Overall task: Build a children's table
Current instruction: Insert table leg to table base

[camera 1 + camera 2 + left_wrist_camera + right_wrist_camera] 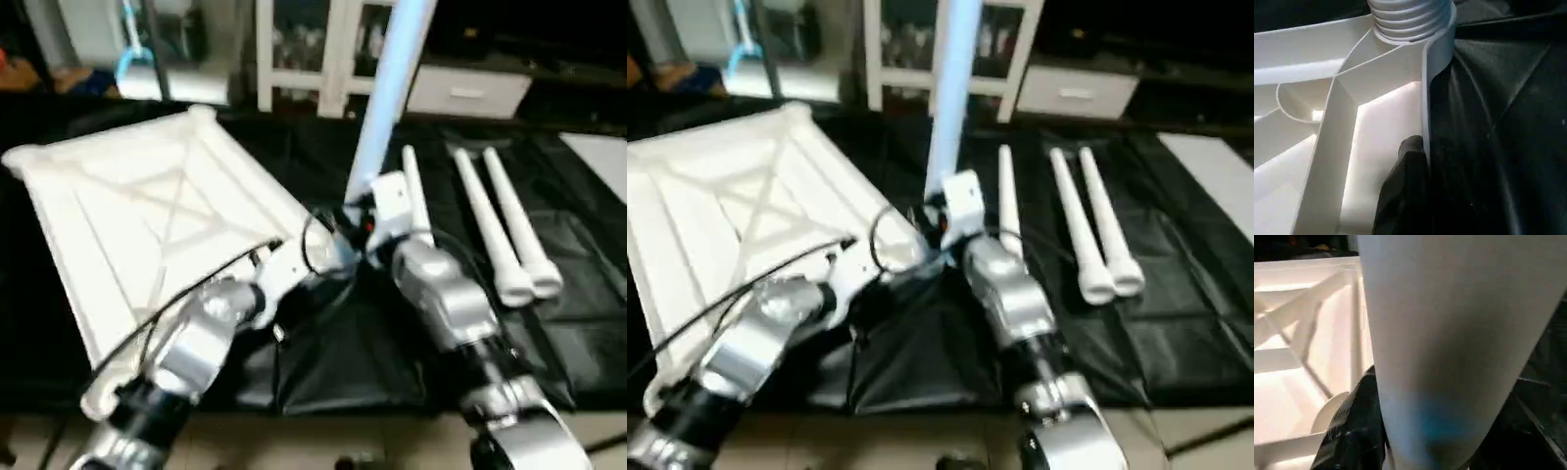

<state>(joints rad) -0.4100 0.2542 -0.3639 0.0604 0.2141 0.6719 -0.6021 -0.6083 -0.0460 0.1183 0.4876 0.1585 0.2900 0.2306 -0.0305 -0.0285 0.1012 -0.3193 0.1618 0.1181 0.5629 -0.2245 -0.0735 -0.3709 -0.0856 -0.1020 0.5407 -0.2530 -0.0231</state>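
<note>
Left wrist view: left fingers (pixel 1405 191) pinch tabletop (pixel 147 215) rim | right fingers (pixel 1352 431) grip upright leg (pixel 392 88)

A black cloth (pixel 578 294) covers the worktop, a white cabinet (pixel 323 59) behind.

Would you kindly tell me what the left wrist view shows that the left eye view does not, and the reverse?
Left wrist view: the held leg's ribbed end seated at the top's corner, and the left gripper's finger pinching the rim.
Left eye view: three spare legs on the black cloth, the cabinet, and the right gripper clasping the upright leg.
Both: the top's ribbed underside.
</note>
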